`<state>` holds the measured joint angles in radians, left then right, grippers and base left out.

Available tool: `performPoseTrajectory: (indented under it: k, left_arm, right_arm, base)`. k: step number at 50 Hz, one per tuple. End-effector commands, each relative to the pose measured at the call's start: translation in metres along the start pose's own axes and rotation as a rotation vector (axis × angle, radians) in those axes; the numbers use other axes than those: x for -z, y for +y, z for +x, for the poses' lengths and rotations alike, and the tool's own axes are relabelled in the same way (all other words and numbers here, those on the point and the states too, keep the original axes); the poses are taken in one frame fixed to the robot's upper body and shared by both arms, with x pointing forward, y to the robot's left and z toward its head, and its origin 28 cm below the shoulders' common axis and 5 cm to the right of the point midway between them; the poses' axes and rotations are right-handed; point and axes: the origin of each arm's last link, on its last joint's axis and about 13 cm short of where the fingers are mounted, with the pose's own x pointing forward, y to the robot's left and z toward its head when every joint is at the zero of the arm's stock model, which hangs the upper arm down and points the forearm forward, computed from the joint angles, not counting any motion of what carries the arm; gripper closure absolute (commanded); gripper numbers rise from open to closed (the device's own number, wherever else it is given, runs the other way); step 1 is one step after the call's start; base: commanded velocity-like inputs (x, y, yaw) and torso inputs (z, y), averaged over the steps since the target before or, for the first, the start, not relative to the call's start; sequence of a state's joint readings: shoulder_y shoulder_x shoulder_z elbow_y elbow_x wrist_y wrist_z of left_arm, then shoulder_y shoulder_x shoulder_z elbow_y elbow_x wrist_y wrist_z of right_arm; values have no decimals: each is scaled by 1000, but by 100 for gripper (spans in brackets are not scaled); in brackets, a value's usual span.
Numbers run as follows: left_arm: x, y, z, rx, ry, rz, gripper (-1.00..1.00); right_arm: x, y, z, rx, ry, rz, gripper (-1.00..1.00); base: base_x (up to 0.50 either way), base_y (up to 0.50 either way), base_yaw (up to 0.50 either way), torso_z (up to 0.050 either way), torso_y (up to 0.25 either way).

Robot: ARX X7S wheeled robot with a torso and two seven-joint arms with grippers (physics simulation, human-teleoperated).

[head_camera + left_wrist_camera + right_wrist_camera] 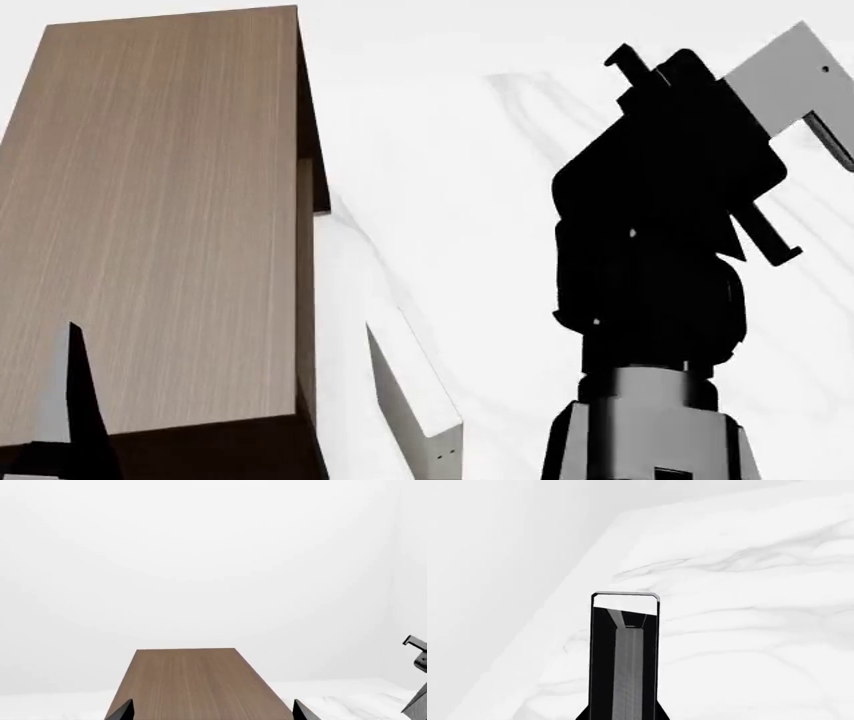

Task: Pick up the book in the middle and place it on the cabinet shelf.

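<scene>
The book (625, 655) is a dark-covered hardcover with a grey page block, seen edge-on in the right wrist view. My right gripper (625, 716) is shut on it. In the head view the book (795, 78) juts out as a grey slab past my raised right gripper (727, 135), over the white marbled floor, to the right of the cabinet. The cabinet shelf (147, 220) is the brown wood-grain top at the left. My left gripper (212, 713) hangs open above the near end of the cabinet shelf (190, 680), nothing between its fingertips (121, 711).
A pale off-white book (416, 405) with small dots on its edge stands tilted low down, just right of the cabinet's dark side (306, 250). White walls and marbled floor (747, 580) lie all around. Part of my right arm (417, 655) shows at the edge of the left wrist view.
</scene>
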<state>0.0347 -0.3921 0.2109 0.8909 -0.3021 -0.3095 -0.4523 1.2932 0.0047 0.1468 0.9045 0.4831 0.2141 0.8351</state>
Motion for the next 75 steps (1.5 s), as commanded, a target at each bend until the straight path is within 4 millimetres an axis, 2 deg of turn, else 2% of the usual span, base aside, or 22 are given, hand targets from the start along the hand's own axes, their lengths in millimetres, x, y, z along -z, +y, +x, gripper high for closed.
performPoseTrajectory:
  k: [1,5,6,11,15,16,17,24,29,34,37,45,63,75]
  left_arm:
    - [0,0,0,1,1,-4,-100]
    - [1,0,1,4,1,-3,-100]
    - [1,-1,1,5,2,-3,-100]
    - [1,0,0,3,1,-2,-100]
    - [1,-1,0,5,1,-1,-100]
    - [1,-1,0,6,1,-1,-100]
    - [1,-1,0,5,2,-1,-100]
    - [2,-1,-1,7,3,-1,-100]
    - [2,-2,-1,8,4,-1,-100]
    - [1,-1,-1,5,2,-2,-100]
    - [0,-1,-1,5,2,-2,-100]
    - [0,-1,-1,6,1,0,-100]
    - [0,-1,-1,1,2,-1,-100]
    - [-1,0,-1,-2,0,-2,-100]
  right_arm:
    - [-24,28,-34,-333,-84,200,100]
    - [-31,34,-43,-455,8,300,100]
    - [-36,36,-48,-500,66,390,100]
    - [-48,42,-62,-635,97,474,100]
    - [-54,45,-71,-655,152,470,100]
    - [-54,44,-74,-664,211,432,100]
    - [-58,47,-80,-715,226,473,100]
    - [-67,53,-107,-829,305,354,100]
    - [-68,55,-125,-908,424,339,100]
    - [-63,55,-137,-956,508,284,100]
    - [-62,55,-138,-957,496,276,100]
    - [-38,45,-152,-1012,592,208,100]
    - [-9,39,-172,-1074,688,157,100]
    - [-1,44,-184,-1104,726,138,100]
  base:
    - [0,0,0,0,0]
    - [0,0,0,0,0]
    - [0,0,0,0,0]
    - [0,0,0,0,0]
    - [0,0,0,0,0]
    - [0,0,0,0,0]
    - [0,0,0,0,0]
    - [0,0,0,0,3]
    - [0,0,0,0,0]
    - [0,0,0,0,2]
    - [0,0,0,0,0]
    - [0,0,0,0,1]
    - [0,0,0,0,1]
    - [0,0,0,0,2]
